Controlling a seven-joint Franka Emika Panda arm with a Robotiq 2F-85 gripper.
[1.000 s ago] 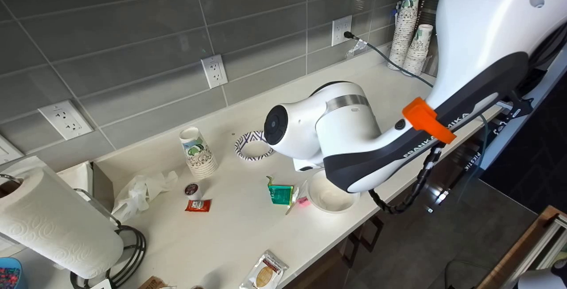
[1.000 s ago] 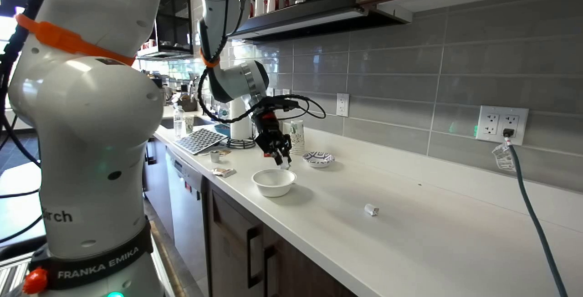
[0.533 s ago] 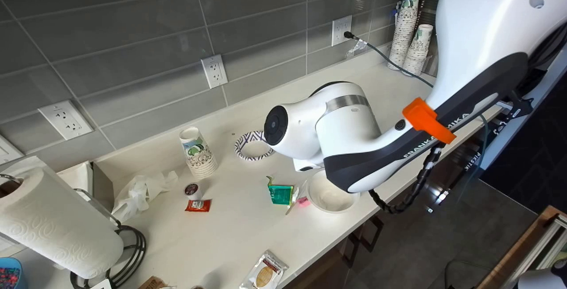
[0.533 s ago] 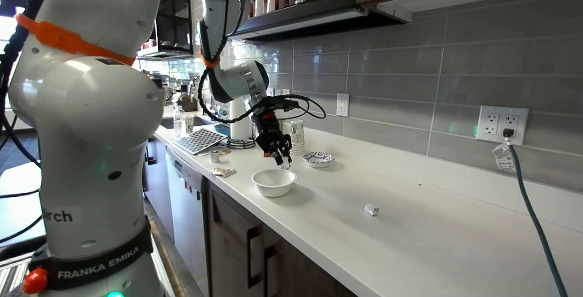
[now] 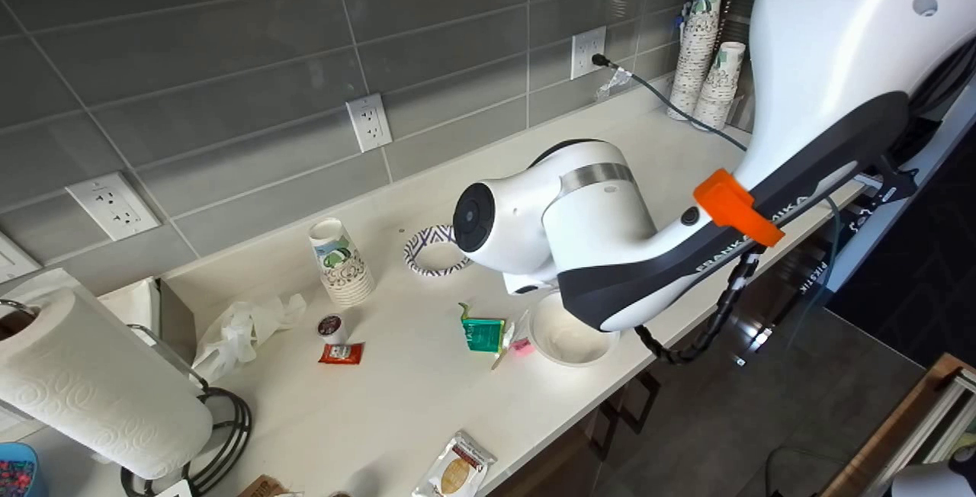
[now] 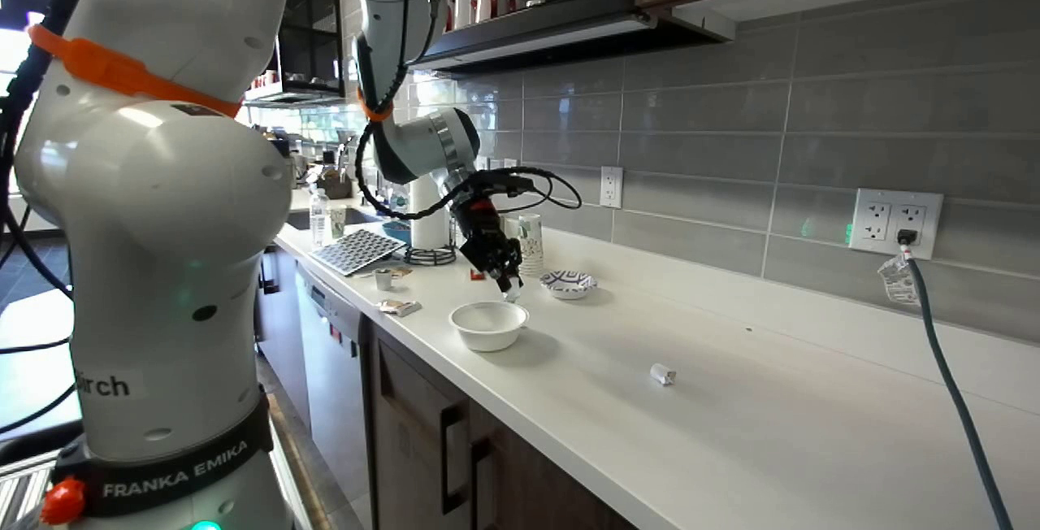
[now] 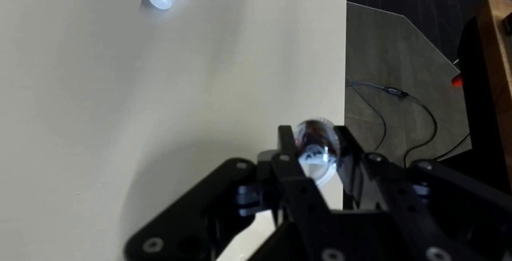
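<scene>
Pincer (image 7: 314, 137): is being closed narrower than a moment ago. Small clear item (image 7: 318, 151), kind uncertain: is being held in it, near the white bowl (image 6: 486, 340); the grip is apparently being firmed.

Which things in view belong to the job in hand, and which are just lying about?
Job in hand:
pincer, shut on a small shiny lettered item
white bowl, probably, being close by

Just lying about, it seems:
zigzag-patterned bowl
paper cups
green packet
red packet
paper towel roll
small white item
</scene>
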